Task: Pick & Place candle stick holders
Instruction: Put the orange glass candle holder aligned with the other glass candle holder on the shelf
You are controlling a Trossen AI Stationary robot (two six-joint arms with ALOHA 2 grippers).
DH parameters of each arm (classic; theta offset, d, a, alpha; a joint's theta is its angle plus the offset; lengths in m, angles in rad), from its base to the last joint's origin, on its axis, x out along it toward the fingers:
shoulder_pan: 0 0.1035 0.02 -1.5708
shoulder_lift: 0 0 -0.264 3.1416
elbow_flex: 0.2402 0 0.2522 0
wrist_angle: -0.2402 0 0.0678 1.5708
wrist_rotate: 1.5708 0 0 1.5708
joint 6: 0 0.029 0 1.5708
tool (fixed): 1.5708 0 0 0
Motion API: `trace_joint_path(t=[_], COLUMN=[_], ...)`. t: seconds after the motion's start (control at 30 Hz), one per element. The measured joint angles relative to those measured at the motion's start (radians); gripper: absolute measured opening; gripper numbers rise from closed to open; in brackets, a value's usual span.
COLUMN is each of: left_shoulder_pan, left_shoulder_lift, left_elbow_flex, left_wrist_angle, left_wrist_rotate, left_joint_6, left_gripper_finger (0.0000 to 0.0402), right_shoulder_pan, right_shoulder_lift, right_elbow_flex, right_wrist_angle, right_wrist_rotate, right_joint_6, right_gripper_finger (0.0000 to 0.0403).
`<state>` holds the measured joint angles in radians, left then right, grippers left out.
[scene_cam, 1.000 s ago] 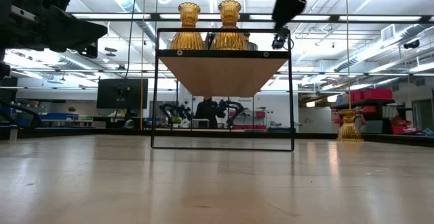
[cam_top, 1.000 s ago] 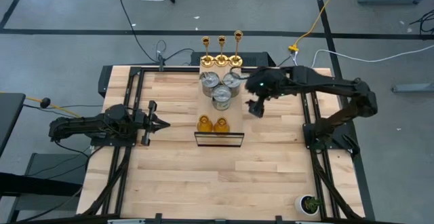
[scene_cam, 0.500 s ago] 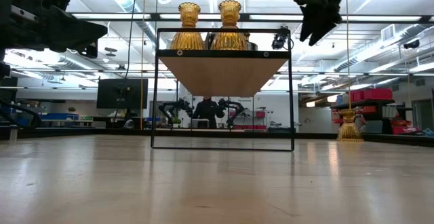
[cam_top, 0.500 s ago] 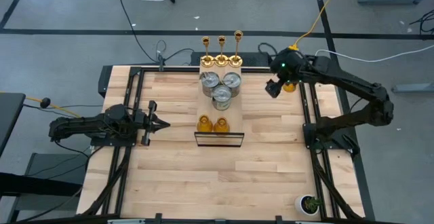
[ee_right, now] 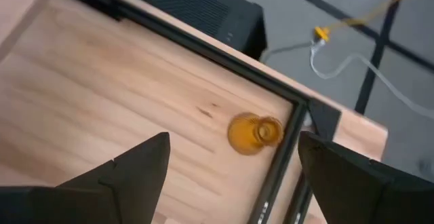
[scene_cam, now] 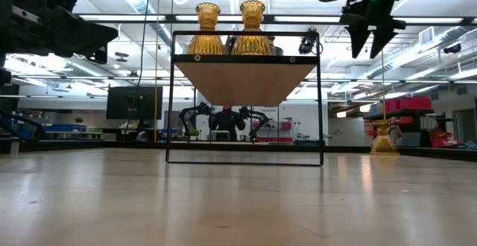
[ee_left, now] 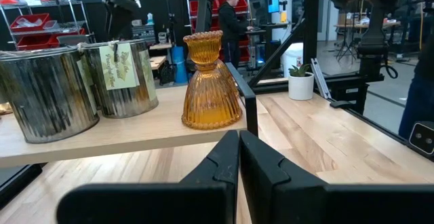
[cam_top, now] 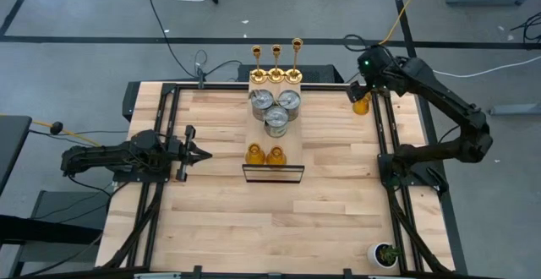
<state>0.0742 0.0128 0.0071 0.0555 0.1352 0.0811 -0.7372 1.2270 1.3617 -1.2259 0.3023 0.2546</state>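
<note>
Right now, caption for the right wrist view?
Open right gripper poised above a lone amber holder standing in the table's framed corner.

**Two dark arms, matte black throughout**

Both arms, the left arm and the right arm, are black, jointed and tubular. A small green light glows on the right arm's wrist. The fingers are wedge-shaped and matte black.

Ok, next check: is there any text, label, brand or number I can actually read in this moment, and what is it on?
Paper tag hanging on a silver metal can on the raised wooden shelf: carries cursive writing, too small and blurred to read.
Red storage bins in the room behind: no legible marking.
Amber-orange holders, gold candlesticks, both arms: no text visible.
Nothing else readable in any view.
</note>
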Motion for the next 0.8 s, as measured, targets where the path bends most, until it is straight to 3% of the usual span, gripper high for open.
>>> trace_joint_path(t=[0.27,0.8], left_shoulder_pan=[0.0,0.0], left_shoulder_lift=[0.0,0.0], left_elbow_flex=[0.0,0.0], left_wrist_angle=[0.0,0.0], left_wrist_rotate=[0.0,0.0], left_joint_6=[0.0,0.0], left_gripper_finger=[0.0018,0.0018], right_shoulder_pan=[-0.061,-0.114], right_shoulder_lift=[0.0,-0.025], right_elbow_flex=[-0.016,-0.356], right_wrist_angle=[-0.05,0.121], right_wrist_rotate=[-0.005,0.091], right_joint_6=[0.147,0.374], right_gripper_finger=[0.0327,0.0327])
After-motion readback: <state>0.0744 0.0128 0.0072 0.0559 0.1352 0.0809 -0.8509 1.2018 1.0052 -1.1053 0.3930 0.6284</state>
